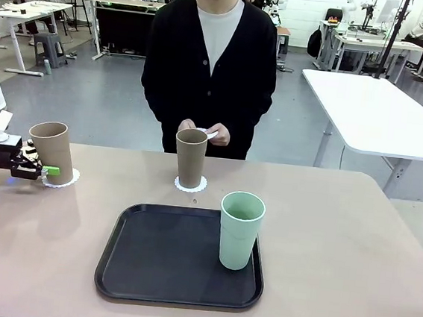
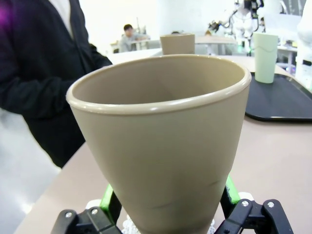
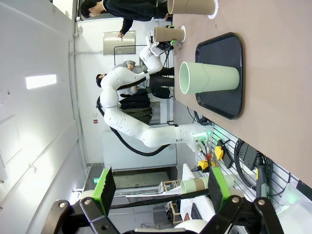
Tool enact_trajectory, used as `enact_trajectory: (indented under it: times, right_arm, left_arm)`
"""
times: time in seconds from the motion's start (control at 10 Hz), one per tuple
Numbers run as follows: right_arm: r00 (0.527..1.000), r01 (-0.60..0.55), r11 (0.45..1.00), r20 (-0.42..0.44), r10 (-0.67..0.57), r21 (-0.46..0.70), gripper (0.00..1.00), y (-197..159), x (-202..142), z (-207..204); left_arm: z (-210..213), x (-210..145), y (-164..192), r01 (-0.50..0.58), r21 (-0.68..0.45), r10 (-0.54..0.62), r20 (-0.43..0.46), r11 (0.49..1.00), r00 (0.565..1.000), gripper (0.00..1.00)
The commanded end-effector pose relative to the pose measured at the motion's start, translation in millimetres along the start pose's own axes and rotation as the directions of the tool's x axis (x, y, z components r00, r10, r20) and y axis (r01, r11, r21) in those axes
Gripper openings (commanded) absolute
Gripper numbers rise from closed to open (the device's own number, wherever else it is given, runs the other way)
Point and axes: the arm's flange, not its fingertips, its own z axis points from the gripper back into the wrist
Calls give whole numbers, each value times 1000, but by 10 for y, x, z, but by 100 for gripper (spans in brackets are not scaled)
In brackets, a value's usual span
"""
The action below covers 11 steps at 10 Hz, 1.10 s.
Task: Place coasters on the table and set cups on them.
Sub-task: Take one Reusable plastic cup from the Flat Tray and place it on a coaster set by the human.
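A tan cup (image 1: 51, 150) stands on a white scalloped coaster (image 1: 62, 179) at the table's (image 1: 339, 238) far left. My left gripper (image 1: 50, 172) is open, and its green pads (image 2: 111, 200) flank the cup's (image 2: 161, 146) base. At the far middle, a second tan cup (image 1: 190, 158) rests on its own coaster (image 1: 191, 186). The person's hands hold another coaster (image 1: 211, 134) just behind it. The mint green cup (image 1: 240, 230) stands on the black tray's (image 1: 157, 258) right side. My right gripper (image 3: 162, 190) hangs open off the table and holds nothing, looking sideways at the mint cup (image 3: 209, 78).
The person in a dark cardigan stands at the table's far edge, directly behind the middle cup. The black tray fills the near middle. A white table (image 1: 380, 115) stands beyond the far right corner. Bare tabletop lies to the right of the tray.
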Motion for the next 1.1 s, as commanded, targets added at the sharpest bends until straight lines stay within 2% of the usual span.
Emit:
enact_trajectory:
  times: [0.0,1.0]
  right_arm:
    - [1000,-6,1000,0,6,7,100,5,-3,8]
    - [1000,-6,1000,0,6,7,100,5,-3,8]
  left_arm:
    - [75,-47,33,22,-28,-23,-23,999,999,100]
    - [430,-115,50,28,-10,-29,-47,1000,998,100]
